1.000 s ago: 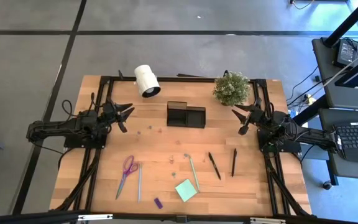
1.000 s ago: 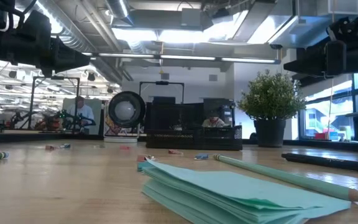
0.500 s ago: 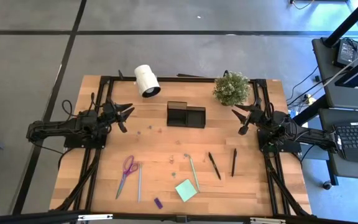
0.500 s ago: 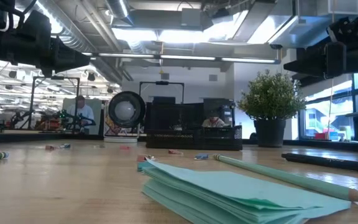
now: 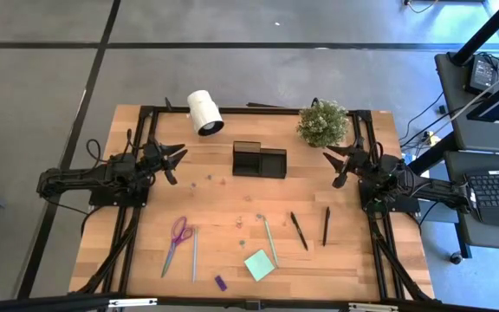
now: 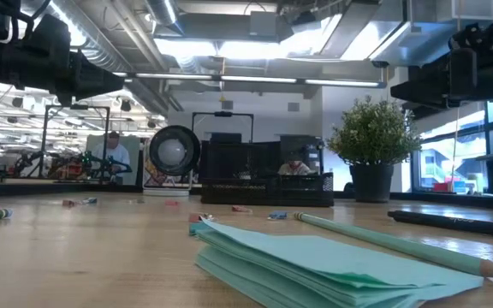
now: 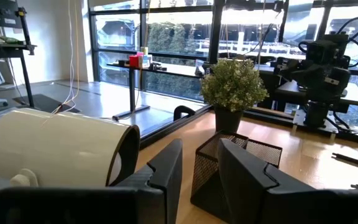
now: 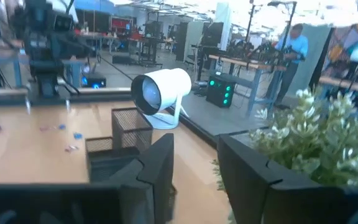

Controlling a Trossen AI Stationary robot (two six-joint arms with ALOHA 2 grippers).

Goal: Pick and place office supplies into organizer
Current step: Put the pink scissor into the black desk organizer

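Near the back middle of the pale wooden table [image 5: 232, 225] stands the small black wire-mesh organizer [image 5: 259, 161], a taller section beside a lower compartment; nothing can be seen inside it from above. A white cylindrical lamp stands behind it to the left and a small green potted plant [image 5: 322, 123] behind it to the right.

Toward the front edge lie the office supplies, all flat on the wood and well apart from the organizer: purple-handled scissors [image 5: 177, 242] at the left, a grey-blue pen [image 5: 194, 254] just beside them, a tiny purple piece [image 5: 220, 282] nearer the edge, a mint-green square sticky pad [image 5: 259, 264], a pale green pencil [image 5: 269, 240] touching or just beside the pad's corner, and two black pens [image 5: 299, 230] [image 5: 326, 225] to the right. A few small scraps dot the middle of the table.

The left gripper [image 5: 177, 161] hovers at the table's left side, level with the organizer, its dark fingers [image 7: 164, 171] parted with a clear gap and nothing between them. The right gripper [image 5: 333, 165] sits mirrored at the right side, close to the plant, fingers [image 8: 157, 163] likewise apart and empty.

No brand, label or legible writing shows on any item. In the right wrist view a person in a blue shirt [image 8: 294, 48] stands far off in the room.
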